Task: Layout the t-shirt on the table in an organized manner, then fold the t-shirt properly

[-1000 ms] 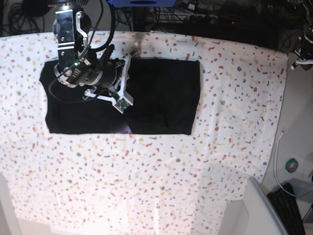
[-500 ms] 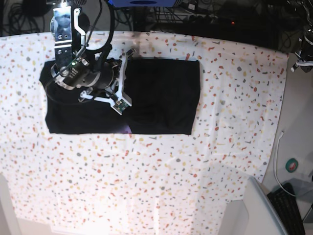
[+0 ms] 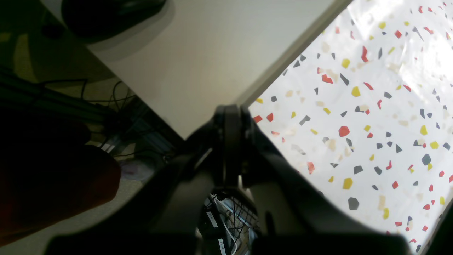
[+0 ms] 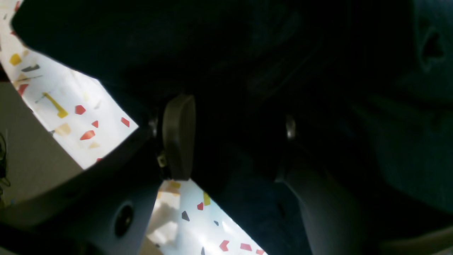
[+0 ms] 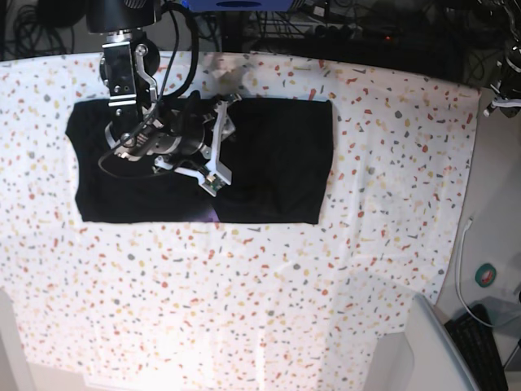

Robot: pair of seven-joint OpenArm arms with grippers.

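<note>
The t-shirt (image 5: 244, 159) lies flat as a neat black rectangle toward ten o'clock on the counter (image 5: 326, 285), its edges squared off, which suggests at least one fold is already in place. Directly over its middle hangs the right gripper (image 5: 218, 142), its white fingers (image 5: 213, 177) spread apart with nothing between them; the wrist view shows one pad (image 4: 178, 136) standing clear of the dark cloth beneath, so the garment appears to rest on the counter under its own weight. That open stance over the centre reads as a release, or as readiness for a fresh pinch on an edge. The left gripper (image 3: 230, 141) sits far off at the three o'clock edge, fingers pressed together and empty, looking down on the speckled cloth's corner and a plain grey side surface (image 3: 198, 53), evidently parked out of the way. Cables (image 5: 326, 24) clutter the twelve o'clock rim.
</note>
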